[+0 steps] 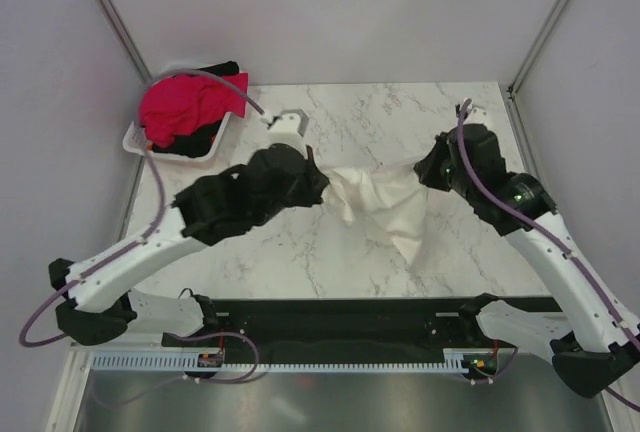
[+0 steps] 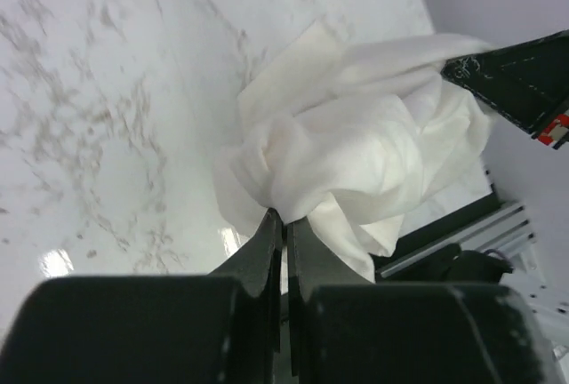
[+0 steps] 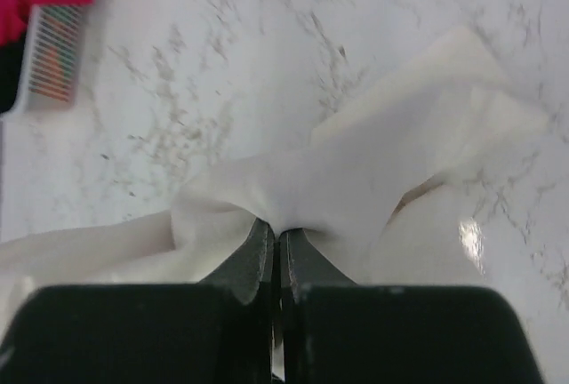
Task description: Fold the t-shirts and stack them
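Note:
The white t-shirt [image 1: 385, 204] hangs bunched between my two grippers over the middle of the marble table; its logo print is hidden. My left gripper [image 1: 322, 184] is shut on its left end, seen in the left wrist view [image 2: 284, 217] with cloth [image 2: 356, 153] pinched between the jaws. My right gripper [image 1: 425, 170] is shut on its right end, seen in the right wrist view [image 3: 277, 228] with cloth [image 3: 356, 180] draping over the tips. The red-pink t-shirt [image 1: 188, 104] lies on a black t-shirt [image 1: 200, 140] in the basket at the back left.
The white plastic basket [image 1: 135, 140] sits at the table's back left corner; its rim shows in the right wrist view [image 3: 53, 51]. A white camera mount sits on the left gripper. A black rail [image 1: 350, 307] runs along the near edge.

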`<state>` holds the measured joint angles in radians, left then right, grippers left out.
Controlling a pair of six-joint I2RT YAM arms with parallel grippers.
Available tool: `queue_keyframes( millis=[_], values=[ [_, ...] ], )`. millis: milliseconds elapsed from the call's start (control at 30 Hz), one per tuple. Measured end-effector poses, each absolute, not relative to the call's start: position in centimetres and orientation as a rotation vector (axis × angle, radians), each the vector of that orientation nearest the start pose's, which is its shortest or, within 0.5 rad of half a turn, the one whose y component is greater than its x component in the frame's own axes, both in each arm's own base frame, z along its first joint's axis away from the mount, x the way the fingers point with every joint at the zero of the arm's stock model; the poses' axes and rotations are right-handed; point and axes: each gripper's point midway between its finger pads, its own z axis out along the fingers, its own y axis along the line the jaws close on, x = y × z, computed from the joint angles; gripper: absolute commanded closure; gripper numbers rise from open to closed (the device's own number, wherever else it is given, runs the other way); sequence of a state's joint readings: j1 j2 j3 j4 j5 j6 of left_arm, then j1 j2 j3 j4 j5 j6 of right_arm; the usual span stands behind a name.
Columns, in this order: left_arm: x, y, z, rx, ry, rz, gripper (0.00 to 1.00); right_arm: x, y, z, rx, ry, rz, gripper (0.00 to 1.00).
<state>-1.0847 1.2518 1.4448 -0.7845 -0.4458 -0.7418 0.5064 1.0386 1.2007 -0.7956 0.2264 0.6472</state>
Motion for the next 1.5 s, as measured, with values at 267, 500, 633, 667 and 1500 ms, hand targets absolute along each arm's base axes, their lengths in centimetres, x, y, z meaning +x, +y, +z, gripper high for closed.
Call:
queue_keyframes(
  millis=[267,500,633,667,1500],
  values=[
    [19.6,-20.5,47.8,0.12,1.815,-0.626,0.98,26.4,13.7,42.5,0.182,1.906,0.561,0.99],
    [20.2,-21.2,39.5,0.3,1.993,-0.385,0.98,28.9,11.8,37.6,0.259,2.022,0.35,0.87],
    [19.9,-21.9,31.8,0.384,2.155,-0.255,0.98,29.3,11.3,28.5,0.285,2.234,0.202,0.27],
    [19.7,-21.6,30.5,0.393,2.185,-0.233,0.98,28.9,11.0,26.5,0.28,2.276,0.171,0.2],
    [21.7,-39.7,20.0,0.069,2.528,-0.842,0.98,18.3,15.9,27.4,0.005,2.085,0.788,0.27]
  ],
)
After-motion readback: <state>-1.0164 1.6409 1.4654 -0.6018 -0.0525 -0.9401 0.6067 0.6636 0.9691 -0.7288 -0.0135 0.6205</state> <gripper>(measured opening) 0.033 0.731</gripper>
